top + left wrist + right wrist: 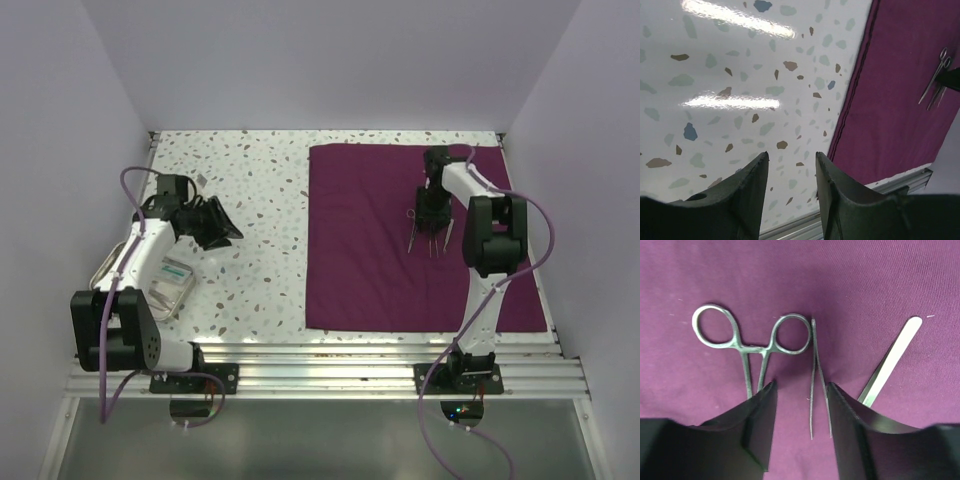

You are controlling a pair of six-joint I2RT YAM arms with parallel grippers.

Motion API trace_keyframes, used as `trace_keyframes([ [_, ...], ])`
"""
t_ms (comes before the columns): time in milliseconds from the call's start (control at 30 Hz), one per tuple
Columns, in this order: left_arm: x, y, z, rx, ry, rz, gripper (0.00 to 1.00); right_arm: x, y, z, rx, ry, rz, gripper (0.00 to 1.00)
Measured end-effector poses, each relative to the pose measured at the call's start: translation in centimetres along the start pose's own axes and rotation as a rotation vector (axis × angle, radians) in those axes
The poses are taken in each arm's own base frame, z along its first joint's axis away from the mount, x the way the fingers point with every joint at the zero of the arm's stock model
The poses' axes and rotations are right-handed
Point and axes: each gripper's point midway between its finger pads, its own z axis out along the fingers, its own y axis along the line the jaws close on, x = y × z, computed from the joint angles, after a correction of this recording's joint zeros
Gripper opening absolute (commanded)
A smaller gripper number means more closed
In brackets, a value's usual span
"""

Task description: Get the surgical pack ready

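- Hovering over the pack [380, 240], the right tool [800, 390] is released, straddling tweezers [813, 355] beside forceps [752, 347].
- Over the surface [715, 75], the left tool [790, 157] is released, empty.

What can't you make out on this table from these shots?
Right wrist view: tips of the ring-handled clamp and lower end of the flat tool, hidden behind the right gripper.
Top view: contents of the tray, partly under the left arm, too small.
Left wrist view: the instruments at the right edge, tiny, partly behind a dark shape.

Robotics lab test cell, plain white walls [330, 60], speckled tabletop [255, 220], aluminium mounting rails [320, 362].
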Motion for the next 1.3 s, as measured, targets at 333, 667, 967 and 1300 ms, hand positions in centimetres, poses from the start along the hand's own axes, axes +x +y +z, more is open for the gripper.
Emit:
trace_keyframes([
  [333,1.5,-2.9,0.3,0.079,0.032,0.079,0.44,0.3,-0.7,0.4,0.003,0.008,-0.012,0.03],
  [667,2.6,-8.8,-0.2,0.276,0.026,0.128,0.56,-0.2,-0.4,-3.7,-0.042,-0.042,0.000,0.00],
  [967,3.9,-14.7,-1.3,0.457,0.026,0.141,0.55,3.3,10.8,-16.6,-0.430,-0.252,-0.212,0.00],
  [1300,8.3,-20.9,-1.8,0.597,0.097,0.113,0.51,15.0,20.9,-21.3,-0.792,-0.138,-0.427,0.00],
])
